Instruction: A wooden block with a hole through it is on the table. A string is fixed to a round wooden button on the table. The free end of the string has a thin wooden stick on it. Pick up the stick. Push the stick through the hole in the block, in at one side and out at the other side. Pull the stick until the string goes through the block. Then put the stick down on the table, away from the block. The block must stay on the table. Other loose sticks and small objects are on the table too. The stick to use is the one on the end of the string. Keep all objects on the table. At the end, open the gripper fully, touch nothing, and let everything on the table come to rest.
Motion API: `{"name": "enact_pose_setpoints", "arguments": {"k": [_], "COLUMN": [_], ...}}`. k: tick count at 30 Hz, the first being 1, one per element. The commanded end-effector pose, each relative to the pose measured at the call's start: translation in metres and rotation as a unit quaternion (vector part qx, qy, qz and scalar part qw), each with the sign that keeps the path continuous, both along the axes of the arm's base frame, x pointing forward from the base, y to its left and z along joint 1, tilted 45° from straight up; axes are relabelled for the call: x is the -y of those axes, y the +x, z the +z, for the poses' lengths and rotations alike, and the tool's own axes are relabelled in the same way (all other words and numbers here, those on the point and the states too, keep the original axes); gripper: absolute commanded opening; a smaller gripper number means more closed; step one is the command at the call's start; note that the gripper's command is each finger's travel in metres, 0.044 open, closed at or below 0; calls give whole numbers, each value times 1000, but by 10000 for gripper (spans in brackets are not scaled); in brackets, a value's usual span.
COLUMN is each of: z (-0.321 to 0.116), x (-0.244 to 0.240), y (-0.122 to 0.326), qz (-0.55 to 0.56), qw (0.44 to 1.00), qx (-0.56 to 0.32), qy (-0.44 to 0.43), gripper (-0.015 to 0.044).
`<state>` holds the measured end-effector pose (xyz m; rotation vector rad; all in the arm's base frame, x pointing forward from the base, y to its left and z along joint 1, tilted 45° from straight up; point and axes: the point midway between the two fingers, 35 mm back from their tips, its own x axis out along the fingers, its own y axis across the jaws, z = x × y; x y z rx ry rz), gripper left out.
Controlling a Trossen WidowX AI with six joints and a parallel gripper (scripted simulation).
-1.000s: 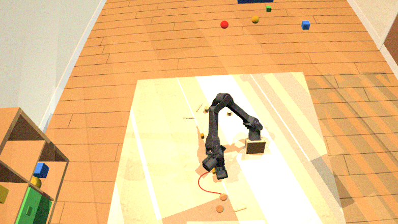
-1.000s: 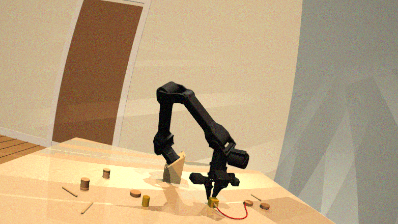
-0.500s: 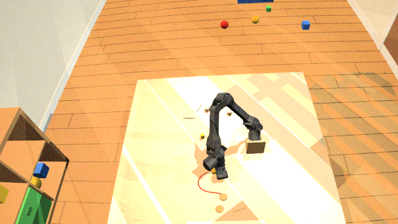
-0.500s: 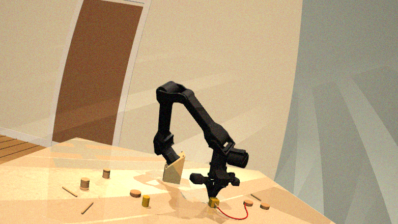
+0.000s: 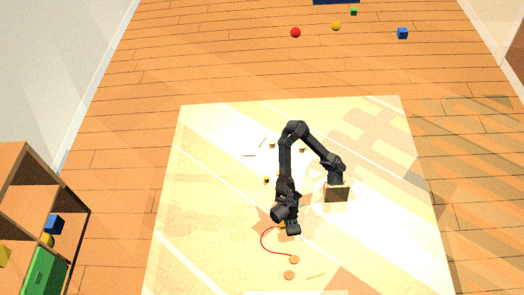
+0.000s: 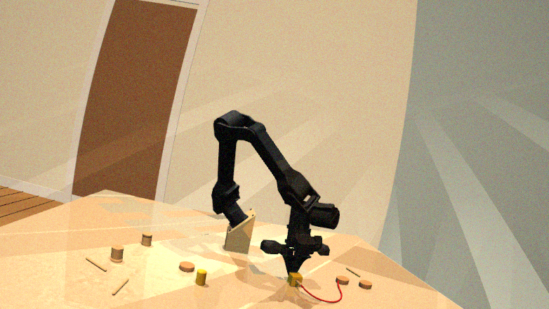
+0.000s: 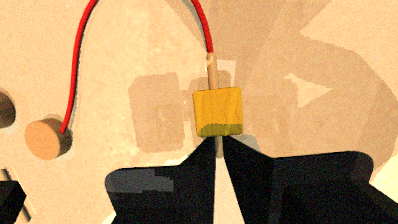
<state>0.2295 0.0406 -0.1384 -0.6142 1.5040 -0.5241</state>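
Note:
The yellow block (image 5: pixel 281 224) (image 6: pixel 294 279) (image 7: pixel 218 111) sits on the table. The thin wooden stick (image 7: pixel 213 75) runs through its hole: the string end sticks out on the far side in the wrist view, the other end on the near side. My gripper (image 6: pixel 293 273) (image 7: pixel 217 139) is shut on that near end, right beside the block; whether the fingertips touch the block I cannot tell. The red string (image 5: pixel 260 241) (image 6: pixel 326 300) (image 7: pixel 76 65) curves from the stick to the round wooden button (image 5: pixel 293 259) (image 6: pixel 342 279) (image 7: pixel 42 139). The stick's middle is hidden inside the block.
A loose button (image 5: pixel 289 275) (image 6: pixel 365 284) and a loose stick (image 5: pixel 315 275) (image 6: pixel 353 272) lie near the string's button. A yellow cylinder (image 5: pixel 266 180) (image 6: pixel 201 277), a wooden disc (image 6: pixel 187 266), two wooden cylinders (image 6: pixel 116 253) (image 6: pixel 146 239) and two sticks (image 6: pixel 95 263) (image 6: pixel 120 286) stand or lie farther off.

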Motion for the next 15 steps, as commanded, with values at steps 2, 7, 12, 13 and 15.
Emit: {"name": "enact_pose_setpoints", "arguments": {"k": [2,7,12,13,15], "z": [0,1,1,1,1], "x": [1,1,2,2,2], "y": [0,-3,-9,-10,-12], "qz": [2,2,3,3,3], "qw": [1000,1000,1000,1000,1000], "qx": [-1,-1,-2,-2,-2], "qy": [0,0,1,1,0], "gripper": [0,0,0,0,0]}}
